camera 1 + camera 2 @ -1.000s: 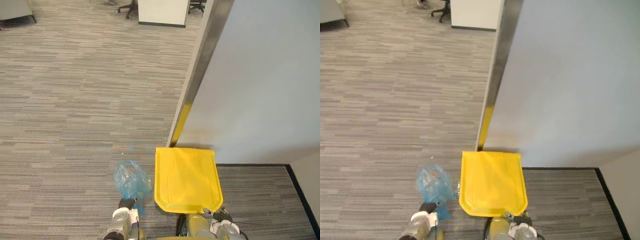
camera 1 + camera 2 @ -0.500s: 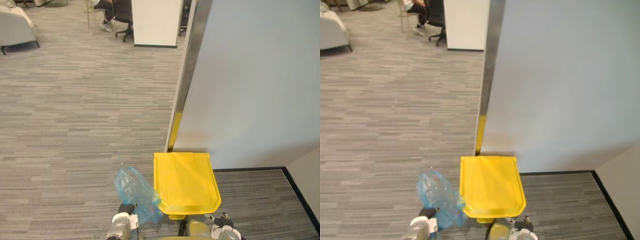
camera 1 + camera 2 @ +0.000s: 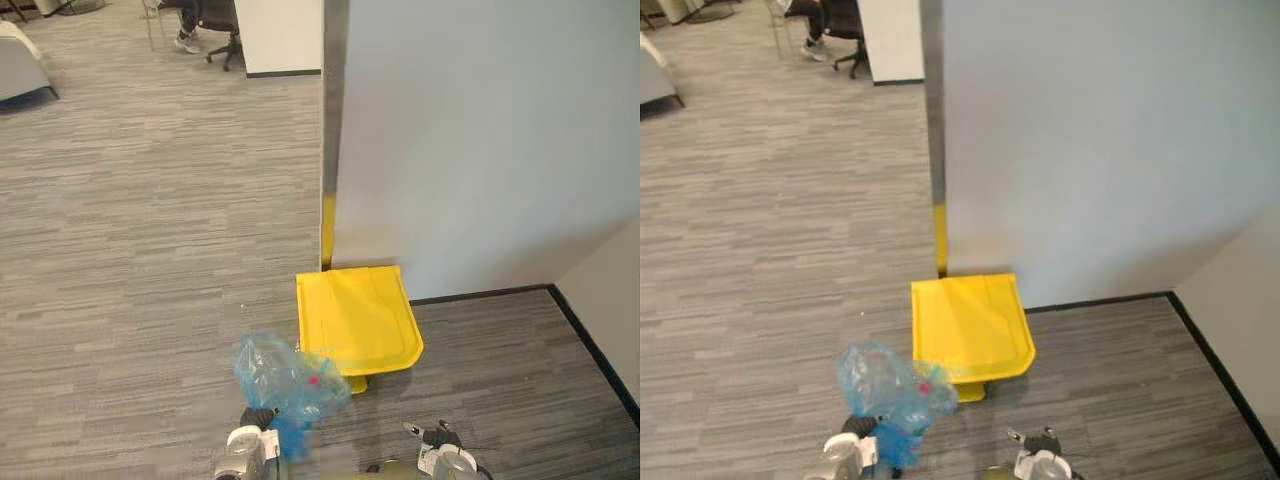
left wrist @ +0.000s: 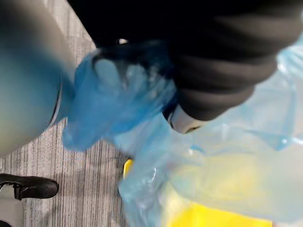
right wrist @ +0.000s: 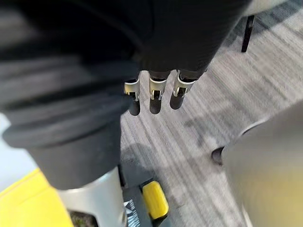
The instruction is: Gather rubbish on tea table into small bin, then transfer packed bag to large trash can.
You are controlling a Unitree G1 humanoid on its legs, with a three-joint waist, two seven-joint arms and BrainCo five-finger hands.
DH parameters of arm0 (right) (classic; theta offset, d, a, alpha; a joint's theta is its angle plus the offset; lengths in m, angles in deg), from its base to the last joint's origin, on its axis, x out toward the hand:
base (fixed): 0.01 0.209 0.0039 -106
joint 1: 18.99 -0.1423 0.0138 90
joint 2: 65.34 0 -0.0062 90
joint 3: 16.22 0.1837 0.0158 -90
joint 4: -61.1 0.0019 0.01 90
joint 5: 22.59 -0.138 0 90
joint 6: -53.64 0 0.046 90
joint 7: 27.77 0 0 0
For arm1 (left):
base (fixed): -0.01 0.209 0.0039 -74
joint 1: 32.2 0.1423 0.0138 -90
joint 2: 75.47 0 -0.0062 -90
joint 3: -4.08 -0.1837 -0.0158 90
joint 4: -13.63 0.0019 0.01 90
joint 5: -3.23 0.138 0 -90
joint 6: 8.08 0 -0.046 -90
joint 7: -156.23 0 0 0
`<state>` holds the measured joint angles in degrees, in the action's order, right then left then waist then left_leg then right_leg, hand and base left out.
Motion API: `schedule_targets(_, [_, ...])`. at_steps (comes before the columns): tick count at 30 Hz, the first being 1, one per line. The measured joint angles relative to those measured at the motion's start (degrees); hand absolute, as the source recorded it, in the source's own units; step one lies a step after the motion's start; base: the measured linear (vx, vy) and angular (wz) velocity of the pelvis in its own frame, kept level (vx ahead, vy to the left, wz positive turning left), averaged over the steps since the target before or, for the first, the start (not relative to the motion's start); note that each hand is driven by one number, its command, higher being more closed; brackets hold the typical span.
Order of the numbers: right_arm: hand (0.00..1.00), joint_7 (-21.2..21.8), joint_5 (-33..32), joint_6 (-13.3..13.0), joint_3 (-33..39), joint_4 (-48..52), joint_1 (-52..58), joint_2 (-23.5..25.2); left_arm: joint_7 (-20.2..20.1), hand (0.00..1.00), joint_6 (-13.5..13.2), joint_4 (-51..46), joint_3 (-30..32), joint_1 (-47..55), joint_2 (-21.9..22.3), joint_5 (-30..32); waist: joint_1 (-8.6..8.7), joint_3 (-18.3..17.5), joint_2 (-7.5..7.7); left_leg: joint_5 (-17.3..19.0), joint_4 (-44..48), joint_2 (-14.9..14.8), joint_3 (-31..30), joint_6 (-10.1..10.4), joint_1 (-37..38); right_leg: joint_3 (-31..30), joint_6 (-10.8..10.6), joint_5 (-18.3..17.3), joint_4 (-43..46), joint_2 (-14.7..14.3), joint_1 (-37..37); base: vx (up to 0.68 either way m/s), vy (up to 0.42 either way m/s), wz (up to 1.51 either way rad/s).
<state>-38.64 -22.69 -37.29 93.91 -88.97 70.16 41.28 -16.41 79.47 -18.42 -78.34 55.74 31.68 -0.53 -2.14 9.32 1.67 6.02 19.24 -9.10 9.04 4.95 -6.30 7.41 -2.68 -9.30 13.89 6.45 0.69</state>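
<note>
A crumpled blue plastic bag (image 3: 287, 374) with some rubbish inside hangs above the carpet, its neck bunched in my left hand (image 3: 250, 452), which is shut on it. In the left wrist view the blue film (image 4: 118, 94) is gathered under the hand's dark cover. The bag overlaps the front left corner of the large trash can's closed yellow lid (image 3: 355, 312). My right hand (image 3: 443, 462) is low at the right, short of the can, with its fingers (image 5: 151, 97) hanging straight and holding nothing. The can's yellow foot pedal (image 5: 155, 198) lies under the lid's front edge.
The can stands against a pale wall panel (image 3: 470, 130) with a metallic corner post (image 3: 334, 120). Black skirting (image 3: 590, 340) runs along the right wall. Open grey carpet (image 3: 140, 220) spreads to the left. A white cabinet (image 3: 278, 35) and a seated person's legs (image 3: 190, 25) are far back.
The whole view has shifted as the camera moved. The bag has swung right, from beside the yellow lid to over its front left corner. The right hand now sits further from the lid.
</note>
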Motion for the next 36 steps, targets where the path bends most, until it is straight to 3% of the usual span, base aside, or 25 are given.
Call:
schedule_targets(3, [0.00,-0.4,0.0,-0.1,0.0,0.6,1.8,-0.4,0.0,1.00,0.0,0.1,0.2,0.7,0.1,-0.1,0.54,-0.3,-0.14,6.5,12.1,-2.0,2.0,-0.3,2.1,-0.3,-1.9,2.0,-1.2,1.8,0.0,-0.15,0.192,-0.01])
schedule_targets(5, [0.00,-0.3,-0.3,-0.1,1.1,0.6,2.2,-0.9,0.0,1.00,0.0,0.2,0.0,1.2,0.6,-0.1,1.49,-1.4,-1.96,9.4,5.1,-1.6,2.3,1.5,4.6,-0.3,-3.6,4.1,-4.0,1.6,0.6,-0.11,0.273,0.19])
schedule_targets(7, [0.00,-0.1,-0.3,0.0,2.8,0.1,2.4,1.3,0.1,1.00,0.2,1.2,-1.4,1.3,-2.2,-0.1,1.95,-2.3,0.67,5.6,-6.5,2.7,2.7,0.1,6.6,0.2,-3.2,6.7,-7.6,3.7,1.0,-0.05,0.213,0.18])
schedule_targets(8, [0.00,-0.1,-0.3,0.1,3.3,-0.1,3.1,1.6,0.1,1.00,0.3,1.3,-2.2,1.7,-3.1,0.0,1.94,-2.7,1.17,4.3,-8.2,3.7,2.7,-0.3,7.3,0.4,-3.6,7.4,-8.7,3.6,0.3,-0.01,0.126,0.10])
schedule_targets(11, [0.00,-0.1,-0.6,0.0,4.5,-0.8,3.2,1.3,0.2,1.00,0.4,1.9,-3.4,2.4,-4.2,0.0,2.17,-2.6,0.54,3.5,-9.4,5.9,2.5,-1.4,8.9,0.0,-4.2,9.1,-12.0,4.3,-3.1,-0.03,0.109,0.08])
schedule_targets(15, [0.00,0.0,-0.6,-0.1,4.5,-1.7,3.0,0.6,0.1,1.00,0.3,2.5,-4.2,3.1,-5.1,0.1,2.04,-2.8,0.27,1.8,-12.2,6.5,2.2,-1.3,10.5,0.0,-4.0,9.0,-12.2,4.1,-3.7,-0.07,0.005,0.02])
schedule_targets(22, [0.00,0.0,-0.5,0.0,4.5,-2.0,2.0,0.2,0.1,1.00,0.3,3.6,-1.4,3.8,-5.0,0.1,1.75,-2.6,-0.11,2.1,-12.9,4.9,3.8,-0.5,11.3,-1.9,-3.2,9.2,-12.1,2.3,-2.5,-0.01,-0.031,-0.18])
schedule_targets(25, [0.00,0.0,-0.4,-0.1,4.5,-1.7,1.9,0.5,0.1,1.00,0.3,3.5,0.5,4.0,-4.8,0.2,1.59,-2.5,0.14,5.8,-8.9,4.3,4.5,-0.5,10.6,-2.6,-3.1,6.6,-8.0,2.3,-1.3,0.04,0.025,-0.17])
schedule_targets(28, [0.00,0.1,-0.6,-0.3,4.5,-1.2,2.0,1.1,0.2,1.00,0.3,3.5,2.8,3.7,-4.9,0.3,1.75,-1.8,1.12,10.2,-4.0,4.6,3.1,-2.3,10.0,-2.2,-4.5,1.7,5.5,4.8,2.9,0.06,0.060,0.02])
schedule_targets(29, [0.00,0.2,-0.8,-0.5,4.3,0.3,1.2,0.8,0.2,1.00,0.4,3.7,2.7,2.8,-4.6,0.3,1.63,0.2,0.06,10.6,-3.9,4.3,2.6,-3.0,12.0,-0.3,-4.1,1.1,17.4,5.2,8.7,0.08,0.050,0.08])
schedule_targets(30, [0.00,0.2,-0.7,-0.7,4.1,0.8,1.0,0.4,0.2,1.00,0.4,3.9,2.5,2.2,-4.4,0.4,1.59,0.7,-0.24,11.6,-2.8,3.1,2.2,-3.0,12.6,0.8,-2.8,-0.8,19.2,4.6,11.4,0.10,0.053,0.09])
schedule_targets(31, [0.00,0.2,-0.6,-0.7,4.0,0.8,0.7,0.3,0.2,1.00,0.4,4.1,2.4,1.8,-4.4,0.4,1.56,0.9,-0.36,12.4,-1.8,2.4,2.0,-2.7,12.6,1.5,-2.1,-1.1,18.7,4.0,12.8,0.12,0.029,0.14])
schedule_targets(33, [0.00,0.0,-0.4,-0.7,2.7,0.9,-0.5,0.9,0.2,1.00,0.3,5.0,1.5,-0.1,-4.8,0.4,1.24,2.1,0.75,14.7,0.8,0.9,2.5,-2.7,14.4,3.9,-1.4,2.3,11.6,2.2,18.3,0.22,-0.058,0.13])
schedule_targets(36, [0.00,-0.3,-0.4,-0.8,2.3,3.0,-0.3,1.8,0.2,1.00,0.2,5.0,0.2,-2.3,-3.7,0.4,1.51,3.8,2.44,19.2,5.5,0.9,1.7,0.1,16.8,4.3,-1.4,3.9,6.4,1.1,19.2,0.32,-0.171,0.34])
